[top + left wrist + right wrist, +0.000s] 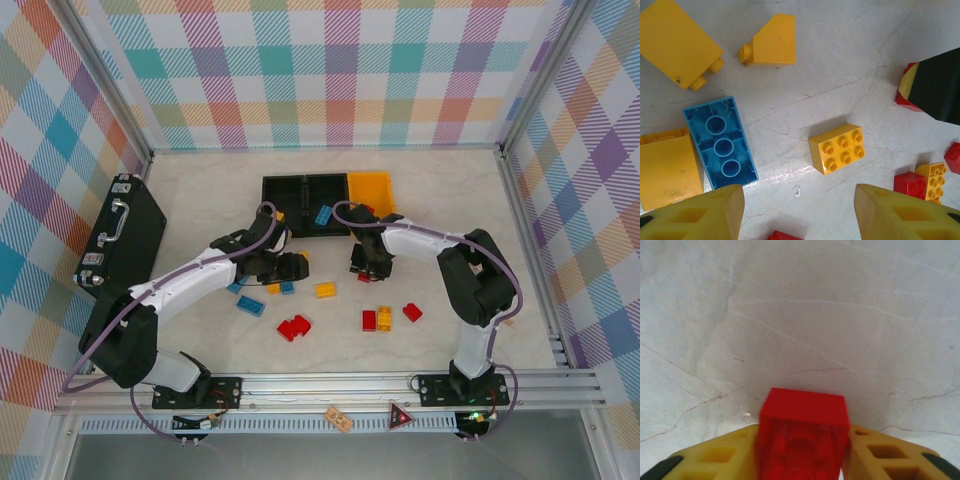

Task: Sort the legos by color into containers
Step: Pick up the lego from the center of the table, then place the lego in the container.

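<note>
Red brick (804, 415), one, clamped in the right claw (802, 457); left claw (799, 202) open, one yellow six-stud brick (836, 148) above its gap.

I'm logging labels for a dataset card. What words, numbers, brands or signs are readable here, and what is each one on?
No text here can be quoted.
red triangle sign on the front rail: symbol inside too small to read.
orange tag beside it: marks too small to read.
yellow brick: any stud lettering too blurred.
red brick: no lettering shows.
black briefcase: no legible label.
</note>
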Tool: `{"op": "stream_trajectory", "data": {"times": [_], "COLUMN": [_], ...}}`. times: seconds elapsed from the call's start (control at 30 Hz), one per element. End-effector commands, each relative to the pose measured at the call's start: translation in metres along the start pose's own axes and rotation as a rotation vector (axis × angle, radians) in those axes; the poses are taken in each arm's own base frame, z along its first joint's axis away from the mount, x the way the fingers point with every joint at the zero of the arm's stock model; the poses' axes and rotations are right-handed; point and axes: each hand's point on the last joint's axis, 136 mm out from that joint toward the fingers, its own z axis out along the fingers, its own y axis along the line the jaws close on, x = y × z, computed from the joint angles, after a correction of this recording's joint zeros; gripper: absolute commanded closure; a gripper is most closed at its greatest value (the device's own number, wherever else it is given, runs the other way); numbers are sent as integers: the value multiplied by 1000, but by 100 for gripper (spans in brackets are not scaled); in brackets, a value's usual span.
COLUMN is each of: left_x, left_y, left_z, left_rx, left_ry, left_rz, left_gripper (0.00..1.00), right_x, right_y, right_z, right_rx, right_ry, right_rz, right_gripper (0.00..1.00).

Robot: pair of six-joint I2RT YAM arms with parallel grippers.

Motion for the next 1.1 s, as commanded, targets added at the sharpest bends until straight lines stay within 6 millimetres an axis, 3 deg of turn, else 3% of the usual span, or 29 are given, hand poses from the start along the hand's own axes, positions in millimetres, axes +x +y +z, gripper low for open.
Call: {"op": "stream_trajectory", "data": {"times": [0.0,0.17,0.33,0.5,0.83,1.07], "left_x": [1,-1,-2,-1,7,12], "left_y": [-9,-15,-25,-34,-42,-38], "left_z": [-4,0,1,2,2,1], "left_rx": [30,39,57,77,83,68], "left_ry": [-16,-15,-17,-20,-23,-21], "left_rz": [1,1,7,7,15,13], "left_gripper": [40,41,41,41,41,41], "right_x": [-7,-9,-13,-29,-92,-137], "right_y": [2,0,0,2,11,14], "right_z": [-12,-30,-51,-77,-104,-94], "right_rx": [-18,-36,-53,-58,-57,1], "right_ry": [-26,-61,-104,-162,-228,-230], "right_rz": [3,-26,-65,-121,-152,-151], "right_gripper": [65,73,74,74,71,70]}}
